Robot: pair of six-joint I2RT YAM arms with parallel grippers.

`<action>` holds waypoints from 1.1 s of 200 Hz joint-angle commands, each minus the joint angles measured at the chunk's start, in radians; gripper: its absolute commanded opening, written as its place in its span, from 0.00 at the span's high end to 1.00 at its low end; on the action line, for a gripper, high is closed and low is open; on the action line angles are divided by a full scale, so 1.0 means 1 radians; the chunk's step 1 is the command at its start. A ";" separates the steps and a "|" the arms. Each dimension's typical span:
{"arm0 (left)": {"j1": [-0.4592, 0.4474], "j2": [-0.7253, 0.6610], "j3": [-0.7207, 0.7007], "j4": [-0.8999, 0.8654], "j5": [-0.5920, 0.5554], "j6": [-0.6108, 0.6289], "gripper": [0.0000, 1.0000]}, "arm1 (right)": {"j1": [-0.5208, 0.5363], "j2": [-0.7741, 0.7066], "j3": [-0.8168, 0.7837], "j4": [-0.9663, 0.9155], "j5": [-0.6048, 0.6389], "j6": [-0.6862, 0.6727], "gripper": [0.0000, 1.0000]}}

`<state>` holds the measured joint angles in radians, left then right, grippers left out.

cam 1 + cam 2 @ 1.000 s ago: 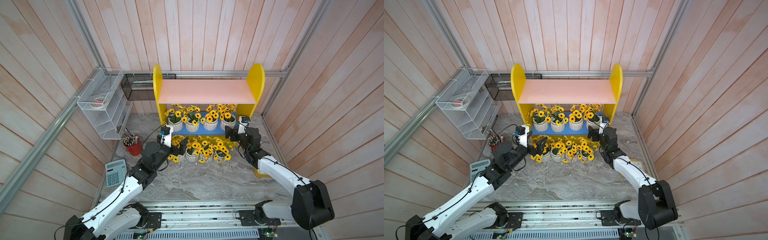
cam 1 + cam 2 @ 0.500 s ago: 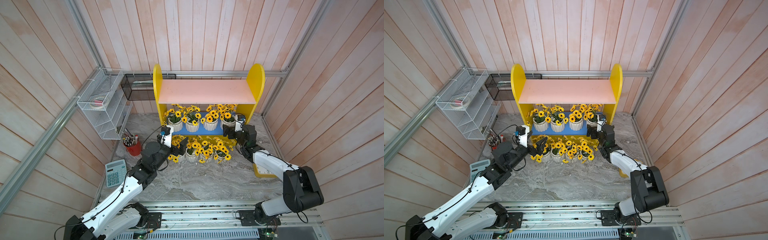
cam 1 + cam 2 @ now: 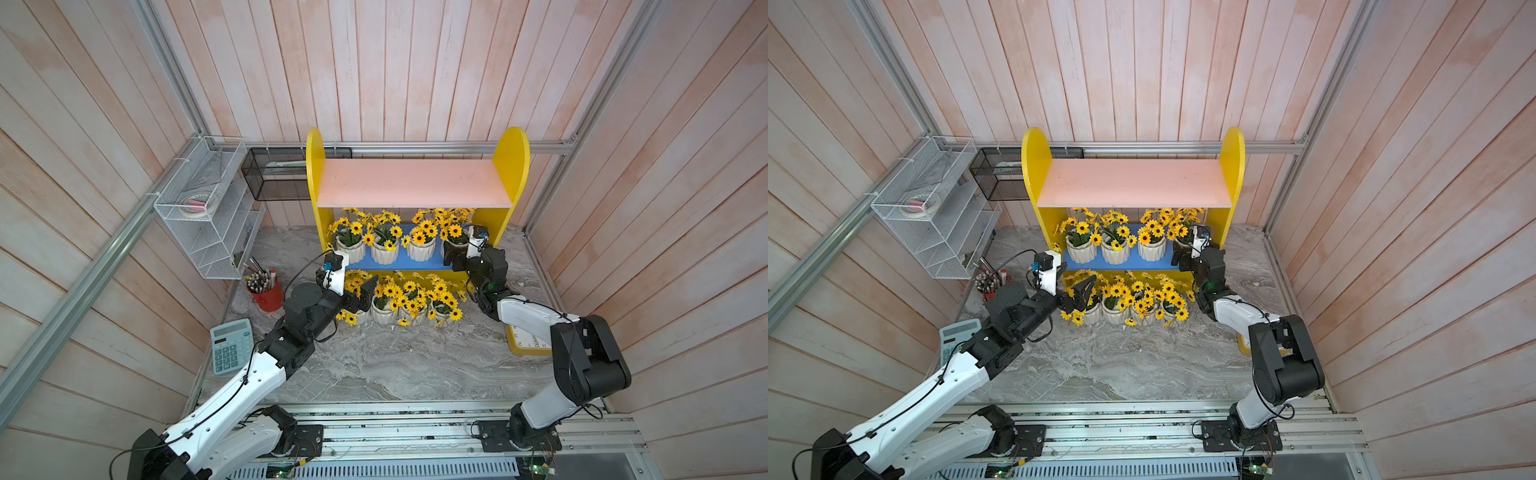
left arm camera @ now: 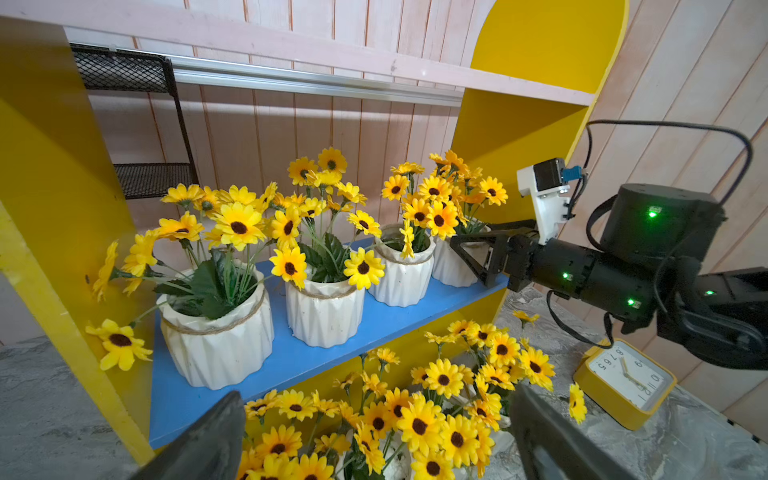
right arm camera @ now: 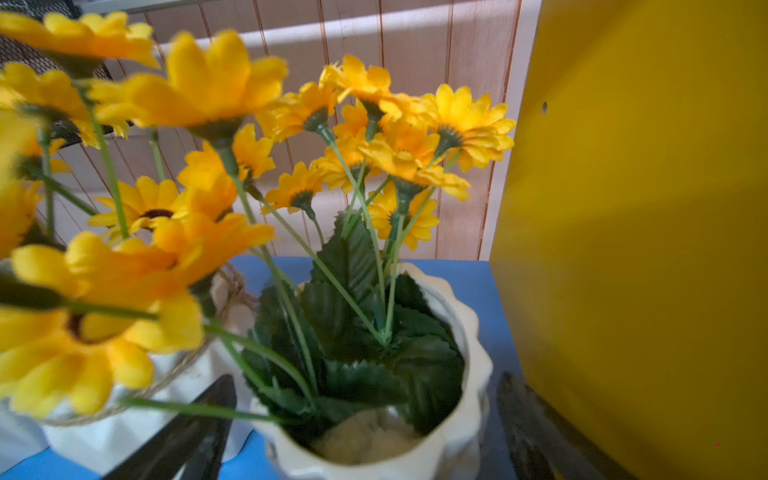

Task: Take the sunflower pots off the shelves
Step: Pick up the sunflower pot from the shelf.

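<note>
Field notes:

- Four sunflower pots [image 3: 383, 253] stand in a row on the blue lower board [image 4: 374, 316] of the shelves [image 3: 513, 166].
- Four more stand on the marble tabletop [image 3: 395, 365] at the unit's foot. I cannot tell whether they are tucked under the board's edge or clear of it.
- The pink upper board [image 3: 411, 187] carries nothing. By my reckoning the blue row is the work left.

Right gripper [image 4: 469, 257]:
- The jaws are spread wide and straddle the right-end pot [image 5: 478, 353] on the blue board, not clamped.
- One finger sits in the gap toward the neighbouring pot. The other is slipped between the pot and the yellow side panel [image 5: 623, 208].
- It comes in low, at the level of the ceramic under the blooms. That is probably so the pads close on the ribbed wall rather than on the stems.
- The slot by the panel is tight, so scraping the panel is the risk.

Left gripper [image 3: 361, 293]:
- Also spread wide and holding nothing.
- It hangs over the left-end pot on the marble, with the blooms well below its fingers [image 4: 208, 440].
- I cannot say why it is there. It sits in front of and above the left end of the blue row, a handy start for that side.

Surroundings, none in the way:
- Yellow alarm clock [image 4: 627, 378] beside the right arm.
- Red pen cup [image 3: 266, 295] and calculator [image 3: 230, 345] by the left arm.
</note>
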<state>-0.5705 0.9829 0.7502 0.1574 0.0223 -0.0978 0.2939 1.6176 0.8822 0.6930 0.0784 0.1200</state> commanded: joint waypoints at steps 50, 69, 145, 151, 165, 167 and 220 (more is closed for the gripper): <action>-0.003 0.008 0.000 0.027 0.027 0.011 0.00 | -0.004 0.063 0.013 0.111 0.046 -0.078 0.02; -0.003 0.009 -0.002 0.026 0.024 0.013 0.00 | -0.004 0.081 0.024 0.125 0.036 -0.085 0.02; -0.005 0.009 -0.002 0.026 0.026 0.016 0.00 | -0.004 0.138 0.023 0.211 0.029 -0.107 0.02; -0.005 0.010 -0.003 0.027 0.025 0.016 0.00 | -0.005 0.143 0.023 0.221 0.023 -0.107 0.02; -0.005 0.010 -0.003 0.030 0.028 0.016 0.00 | -0.004 0.157 0.021 0.245 0.017 -0.119 0.02; -0.005 0.010 -0.003 0.029 0.028 0.016 0.00 | -0.005 0.158 0.020 0.247 0.017 -0.120 0.02; -0.005 0.011 -0.002 0.025 0.022 0.016 0.00 | -0.005 0.168 -0.002 0.326 0.013 -0.143 0.19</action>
<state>-0.5705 0.9874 0.7502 0.1585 0.0303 -0.0967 0.2935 1.7748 0.8890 0.9321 0.0887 0.0032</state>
